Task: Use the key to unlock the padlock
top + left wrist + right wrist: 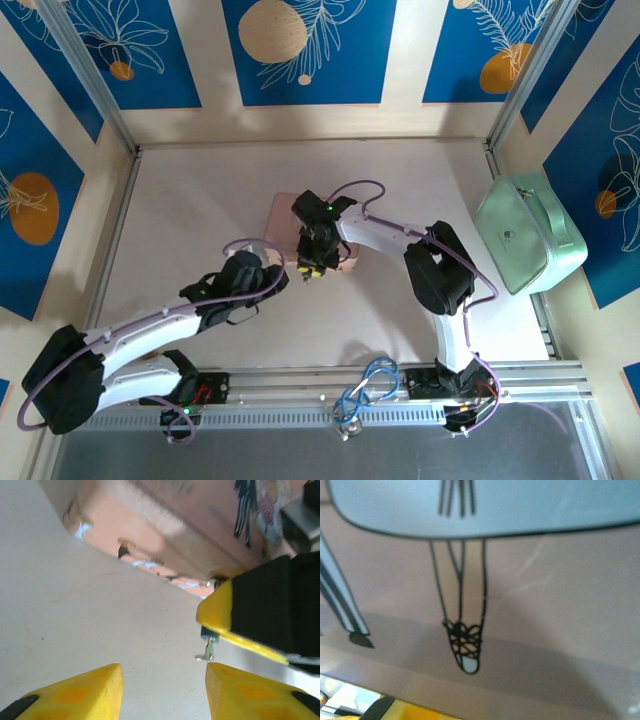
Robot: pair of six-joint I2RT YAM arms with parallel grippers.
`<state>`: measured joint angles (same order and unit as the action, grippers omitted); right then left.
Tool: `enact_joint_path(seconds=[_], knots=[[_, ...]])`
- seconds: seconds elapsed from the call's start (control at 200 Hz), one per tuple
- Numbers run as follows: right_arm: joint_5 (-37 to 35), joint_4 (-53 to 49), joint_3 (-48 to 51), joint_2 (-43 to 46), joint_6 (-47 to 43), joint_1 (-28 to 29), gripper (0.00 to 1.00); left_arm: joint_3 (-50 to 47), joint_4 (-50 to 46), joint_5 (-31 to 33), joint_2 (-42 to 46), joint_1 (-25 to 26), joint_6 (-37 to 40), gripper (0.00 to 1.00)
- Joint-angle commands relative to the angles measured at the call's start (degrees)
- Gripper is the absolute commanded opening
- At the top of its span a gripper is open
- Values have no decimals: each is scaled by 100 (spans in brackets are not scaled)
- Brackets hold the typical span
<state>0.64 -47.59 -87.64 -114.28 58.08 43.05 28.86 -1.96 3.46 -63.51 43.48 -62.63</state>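
**Left Jaws Open, Right Gripper Bearing Down by the Pink Box**

Top external view: the right arm is bending in an arch from 5 o'clock toward the centre, with the right gripper (312, 267) pointing down at the near edge of the flat pink box (285, 222). Whether its yellow tips are meeting cannot be told. The left arm is stretching low from 8 o'clock, and the left gripper (277, 276) is lying just beside the box. A rounded mint case (530, 235) is sitting at 3 o'clock on the matte beige table (190, 210).

Left wrist view: the left gripper (162, 690) is holding its wedge-shaped yellow fingers wide apart at 6 o'clock. The padlock (209, 649), tiny and teal-silver, is hanging at 4 o'clock under the other arm's yellow-and-black finger (250, 615), near the box (175, 530).

Right wrist view: the box's glossy illustrated lid (545, 605) is looming close and blurred.
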Motion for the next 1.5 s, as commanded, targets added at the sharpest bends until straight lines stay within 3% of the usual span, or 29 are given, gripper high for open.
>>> enact_joint_path(seconds=[0.0, 0.235, 0.42, 0.49, 0.555, 0.8, 1.111, 1.216, 1.296, 1.391, 1.496], knots=[[-109, -776, 89, -587, -195, -482, 0, 79, 813, -161, -296, 85, -370, 46], [-350, -909, 106, -465, -561, -672, 0, 347, 1513, -245, -1008, 66, -478, 46], [-908, -1104, 171, -465, -603, -486, 0, 651, 1227, -285, -1149, -26, -273, 48], [-992, -1060, 231, -401, -592, -464, 14, 714, 1120, -319, -1140, -106, -195, 50], [-1055, -1030, 243, -319, -587, -455, 35, 778, 951, -343, -1100, -208, -106, 53], [-1055, -443, 532, 577, -722, -324, 53, 1520, -264, -320, -1006, -614, 889, 57], [-1371, 573, 1334, 2134, -1226, -53, 59, 2418, -1435, -470, -1183, -1275, 1825, 62], [-1650, 964, 1776, 2678, -1312, 37, 56, 2414, -1213, -823, -1314, -1494, 1812, 62], [-2368, 1294, 2273, 3189, -1181, 255, 56, 2452, -1073, -909, -1499, -1552, 1813, 63], [-2925, 2364, 3298, 3930, -1162, 458, 59, 2545, -881, -1116, -1815, -1554, 1816, 62], [-2893, 2883, 3990, 4464, -1091, 339, 60, 2552, -667, -1228, -2085, -1562, 1781, 62]])
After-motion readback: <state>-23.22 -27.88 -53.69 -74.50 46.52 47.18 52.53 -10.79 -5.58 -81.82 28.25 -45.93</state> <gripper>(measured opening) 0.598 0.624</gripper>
